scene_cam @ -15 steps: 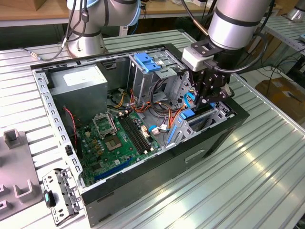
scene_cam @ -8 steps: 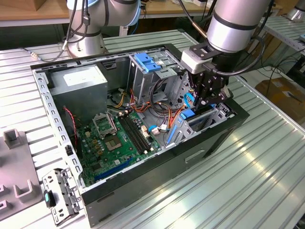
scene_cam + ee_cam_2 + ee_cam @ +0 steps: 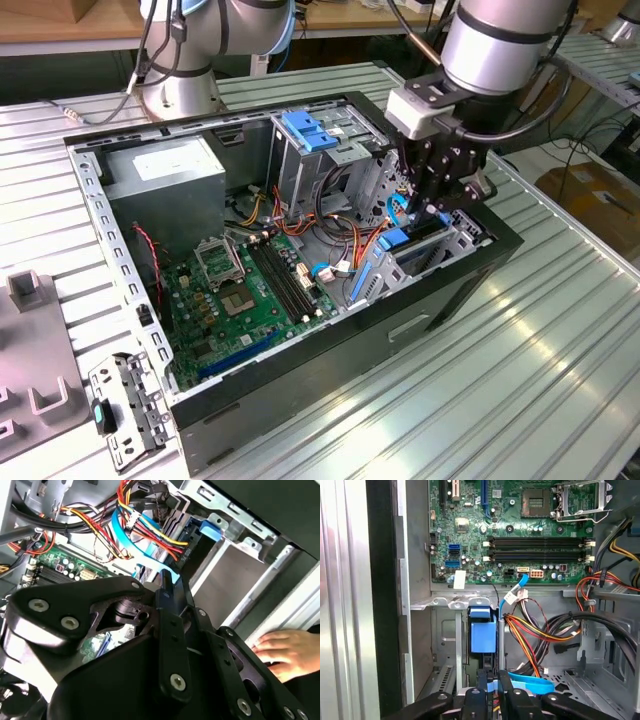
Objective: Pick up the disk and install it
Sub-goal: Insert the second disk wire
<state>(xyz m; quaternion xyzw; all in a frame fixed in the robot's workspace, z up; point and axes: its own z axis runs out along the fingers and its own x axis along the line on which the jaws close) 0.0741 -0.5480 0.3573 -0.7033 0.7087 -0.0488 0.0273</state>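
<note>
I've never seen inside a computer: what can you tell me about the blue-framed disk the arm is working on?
The disk has a bright blue plastic frame. It stands on edge in a grey metal bay near the case wall, mostly sunk in. The gripper sits right over its upper edge. Orange and yellow wires run beside it.

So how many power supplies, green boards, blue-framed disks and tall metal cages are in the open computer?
Power supply: 1
Green motherboard: 1
Disk: 1
Tall cage: 1
Total: 4
</note>
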